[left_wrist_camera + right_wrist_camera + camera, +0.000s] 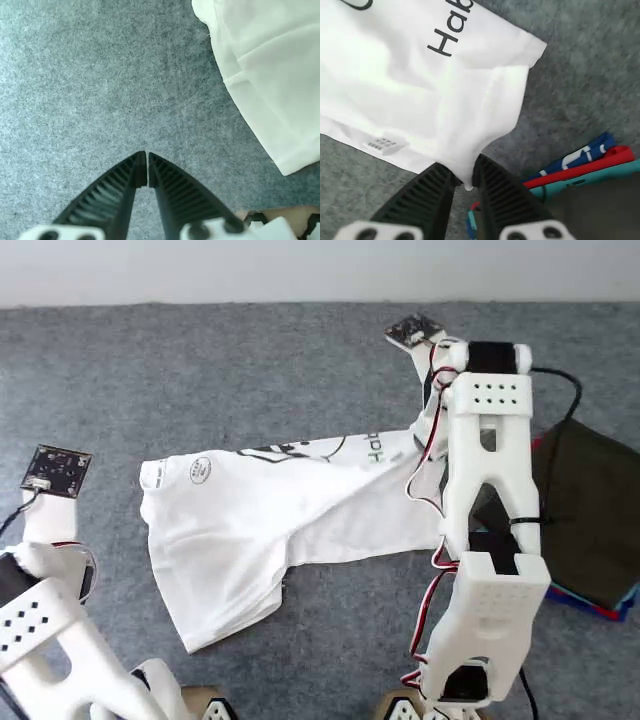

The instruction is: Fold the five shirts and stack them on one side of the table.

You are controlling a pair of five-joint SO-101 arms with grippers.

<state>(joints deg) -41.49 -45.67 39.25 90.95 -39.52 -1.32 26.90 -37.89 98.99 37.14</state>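
A white shirt [270, 515] with dark print lies partly folded across the middle of the grey table. Its right end is pinched and lifted by my right gripper [465, 180], which is shut on the white shirt [445, 90]. The right arm [488, 470] stands over that end of the cloth. My left gripper [147, 167] is shut with nothing in it, hovering over bare carpet beside the white shirt's edge [265, 75]. The left arm [45, 610] sits at the near left corner.
A stack of folded shirts [590, 510] lies at the right edge, a dark one on top with red, blue and teal layers [580, 167] beneath. Grey carpet [200, 370] covers the table. A pale wall [300, 270] runs behind.
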